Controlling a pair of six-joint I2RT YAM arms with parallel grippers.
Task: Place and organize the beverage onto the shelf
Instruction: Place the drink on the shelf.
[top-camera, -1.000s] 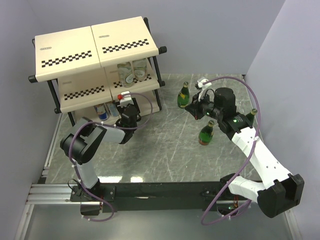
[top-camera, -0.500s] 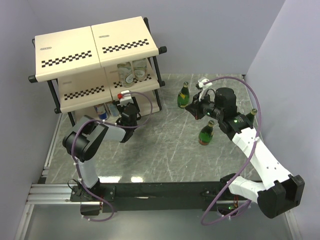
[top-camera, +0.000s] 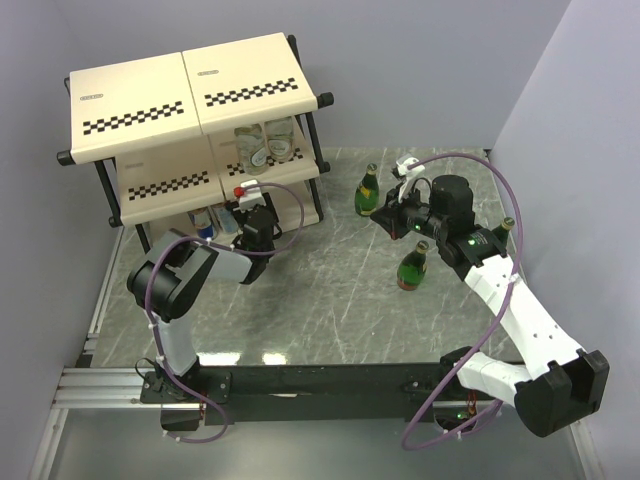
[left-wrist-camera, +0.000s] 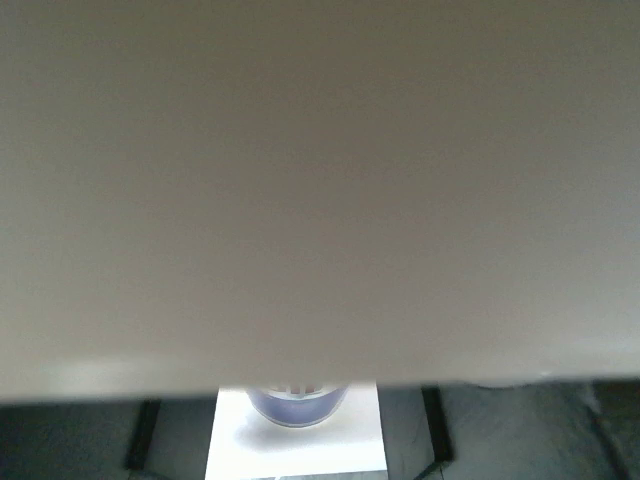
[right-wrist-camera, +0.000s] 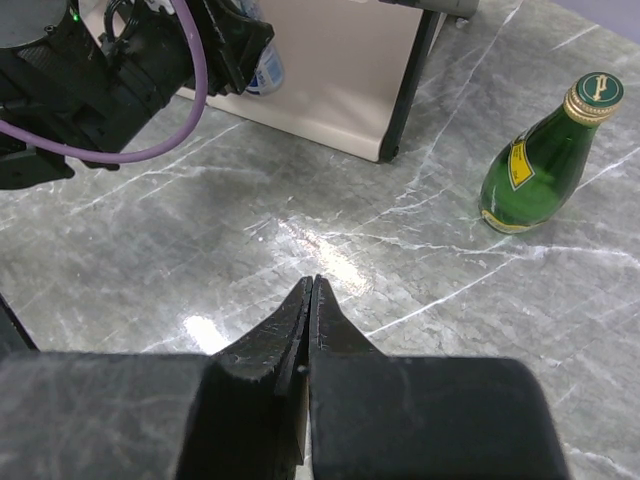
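Pale lilac walls (top-camera: 420, 60) box in a grey marbled counter (top-camera: 330, 300) (glare streaks across it), metal rail (top-camera: 100, 385) at its near edge.

Shelf (top-camera: 190, 95) far left, three bottles (top-camera: 367, 200) rightward (cans (top-camera: 203, 222) on bottom tier)

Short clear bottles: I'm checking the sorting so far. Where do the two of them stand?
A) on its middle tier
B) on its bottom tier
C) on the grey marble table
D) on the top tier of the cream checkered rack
A: the two short clear bottles stand side by side on the middle tier of the cream three-tier rack, just below the right half of its top panel.
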